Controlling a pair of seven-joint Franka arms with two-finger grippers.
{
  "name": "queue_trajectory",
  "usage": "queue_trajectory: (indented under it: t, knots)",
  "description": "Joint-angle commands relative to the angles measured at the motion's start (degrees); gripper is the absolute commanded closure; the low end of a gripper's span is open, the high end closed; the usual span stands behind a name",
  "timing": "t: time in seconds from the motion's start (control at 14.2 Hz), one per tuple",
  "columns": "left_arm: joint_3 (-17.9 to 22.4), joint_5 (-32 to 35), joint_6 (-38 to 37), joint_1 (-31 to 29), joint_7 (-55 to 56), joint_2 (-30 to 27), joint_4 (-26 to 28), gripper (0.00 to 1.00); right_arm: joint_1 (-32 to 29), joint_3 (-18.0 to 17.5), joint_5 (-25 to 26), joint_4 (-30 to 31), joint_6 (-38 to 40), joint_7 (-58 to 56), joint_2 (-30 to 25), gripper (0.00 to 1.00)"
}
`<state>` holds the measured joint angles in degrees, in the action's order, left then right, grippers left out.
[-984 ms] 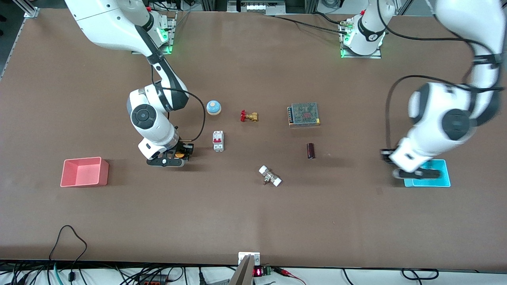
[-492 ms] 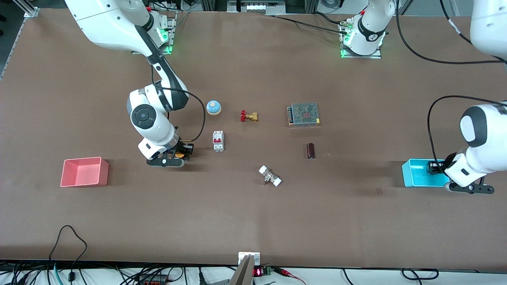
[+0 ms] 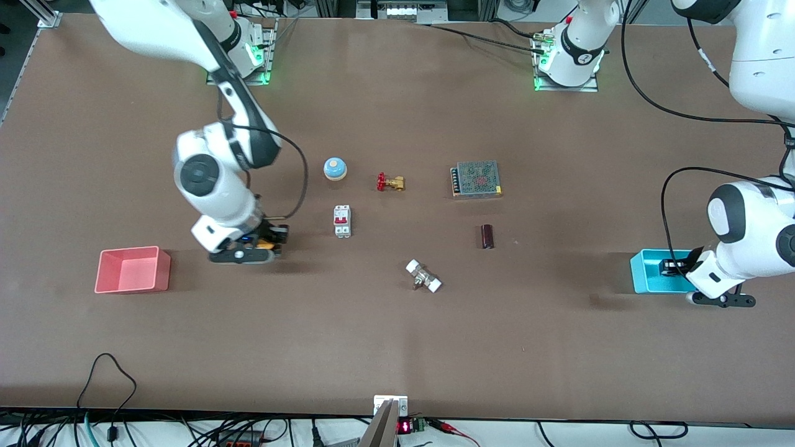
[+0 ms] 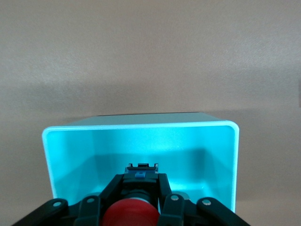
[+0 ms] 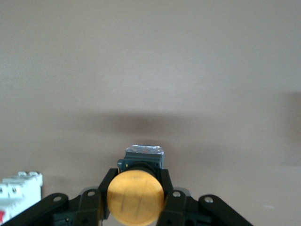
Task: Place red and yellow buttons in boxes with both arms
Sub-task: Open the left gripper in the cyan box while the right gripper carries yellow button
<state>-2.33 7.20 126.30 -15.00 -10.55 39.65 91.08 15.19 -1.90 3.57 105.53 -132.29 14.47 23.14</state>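
My left gripper (image 3: 674, 268) is over the cyan bin (image 3: 649, 273) at the left arm's end of the table. It is shut on the red button (image 4: 130, 214). In the left wrist view the gripper (image 4: 141, 183) hangs just above the cyan bin's (image 4: 141, 126) open inside. My right gripper (image 3: 266, 241) is shut on the yellow button (image 3: 266, 247) and holds it over bare table between the pink-red bin (image 3: 132, 270) and a white breaker. The right wrist view shows the gripper (image 5: 139, 178) with the yellow cap (image 5: 135, 197) between its fingers.
A white breaker (image 3: 342, 221), a blue-and-white dome (image 3: 335, 168), a brass valve with a red handle (image 3: 390, 182), a metal power supply (image 3: 477, 179), a dark cylinder (image 3: 487, 236) and a white-ended fitting (image 3: 423, 276) lie mid-table.
My right gripper has risen with the yellow button and moved toward the pink-red bin. My left arm has swung toward its end of the table, its gripper coming down over the cyan bin.
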Motion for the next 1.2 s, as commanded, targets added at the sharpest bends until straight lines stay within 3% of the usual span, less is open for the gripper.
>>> queue_trajectory:
  t: [0.0, 0.07, 0.14, 0.28, 0.35, 0.56, 0.91, 1.12]
  knots:
    - [-0.7, 1.5, -0.4, -0.5, -0.1, 1.3, -1.5, 0.85, -7.8, -0.6, 0.0, -1.8, 7.9, -10.9, -4.7, 0.64]
    - [-0.7, 1.5, -0.3, -0.5, -0.1, 1.4, -1.5, 0.83, -10.0, -0.6, -0.2, -3.9, 10.5, -14.9, -4.7, 0.64]
    - [-0.7, 1.5, -0.3, -0.5, -0.1, 1.7, -1.5, 0.74, -12.7, -0.5, -0.6, -5.5, 11.5, -19.4, -4.4, 0.64]
    - [-0.7, 1.5, -0.4, -0.5, -0.4, 1.5, -1.6, 0.11, -17.1, -0.2, -1.2, -5.9, 11.1, -26.6, -3.8, 0.64]
    - [-0.7, 1.5, -0.8, -0.5, -0.5, 1.2, -1.6, 0.0, -18.8, -0.2, -2.2, -6.2, 10.9, -29.3, -2.8, 0.64]
    - [-1.0, 1.5, -2.7, -0.4, -0.5, -1.5, -1.9, 0.0, -21.7, 0.0, -5.4, -8.6, 8.4, -34.7, 1.0, 0.64]
    - [-2.0, 1.5, -16.4, 2.9, 0.1, -11.1, -2.9, 0.0, -24.1, 0.1, -5.8, -9.2, 2.9, -37.9, 5.1, 0.64]
    - [-2.0, 0.8, -29.6, 5.1, 0.3, -13.2, -11.2, 0.0, -25.4, 1.0, -6.2, -9.1, 2.2, -39.1, 6.2, 0.64]
